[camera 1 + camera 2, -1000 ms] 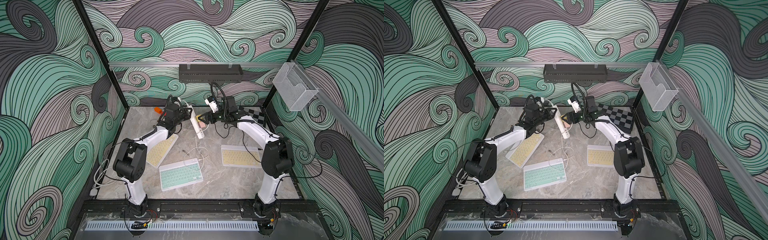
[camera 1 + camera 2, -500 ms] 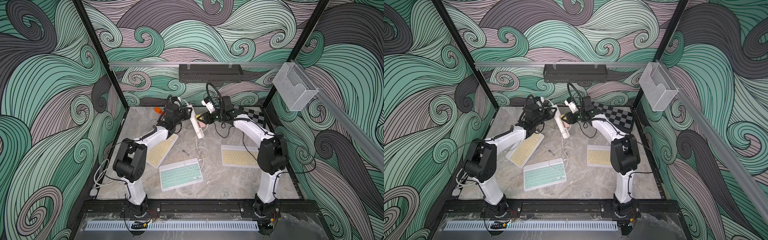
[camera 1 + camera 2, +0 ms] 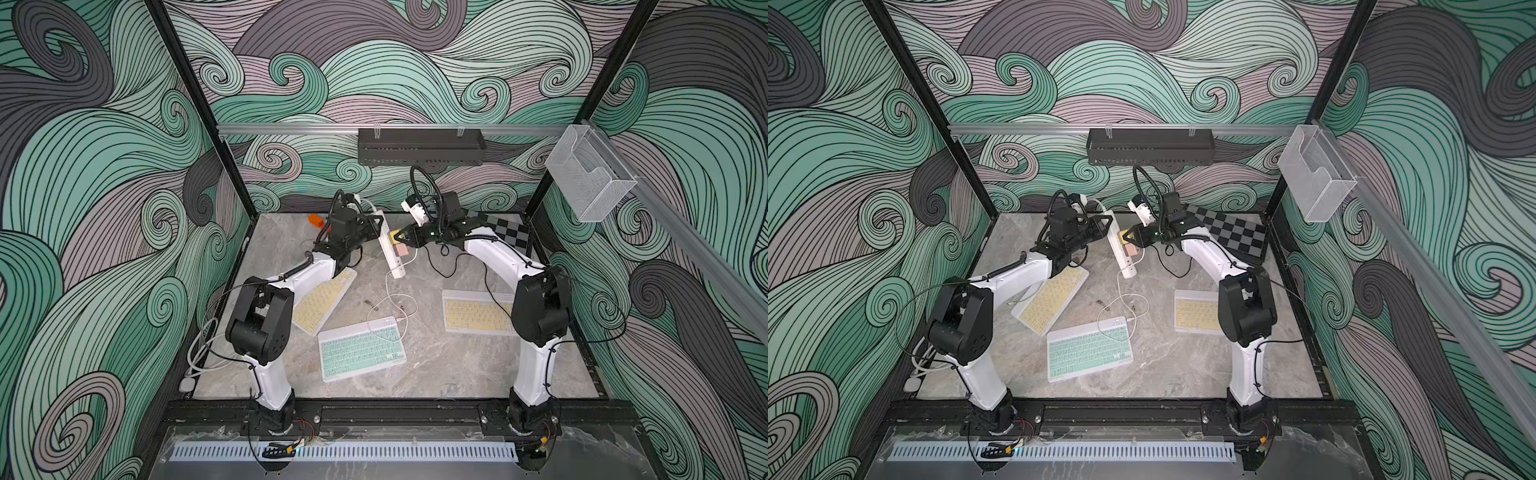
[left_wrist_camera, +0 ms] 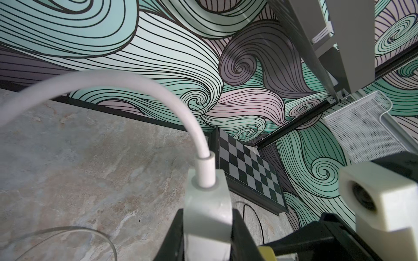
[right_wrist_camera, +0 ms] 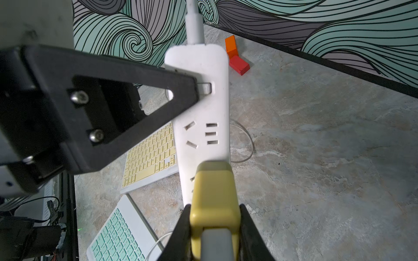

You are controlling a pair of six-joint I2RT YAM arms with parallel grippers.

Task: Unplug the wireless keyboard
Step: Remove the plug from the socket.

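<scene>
The white power strip (image 3: 390, 253) (image 5: 203, 108) hangs tilted above the table at the back. My left gripper (image 3: 373, 227) (image 4: 207, 214) is shut on its far end, where the thick white cord (image 4: 158, 90) enters. A yellow plug (image 3: 395, 237) (image 5: 213, 192) sits in the strip with a pink plug (image 3: 402, 250) beside it. My right gripper (image 3: 402, 240) (image 5: 213, 210) is shut on the yellow plug, a finger against each side. A thin white cable (image 3: 388, 291) runs from the strip down to the mint-green wireless keyboard (image 3: 361, 347) (image 3: 1089, 347).
Two yellow keyboards lie on the marble table, one under the left arm (image 3: 322, 301) and one by the right arm (image 3: 476, 311). An orange-red block (image 3: 316, 221) (image 5: 236, 58) sits at the back left, and a checkerboard (image 3: 505, 232) at the back right.
My right gripper has moved left to the power strip and closed on the yellow plug. The left arm still holds the strip in the same place.
</scene>
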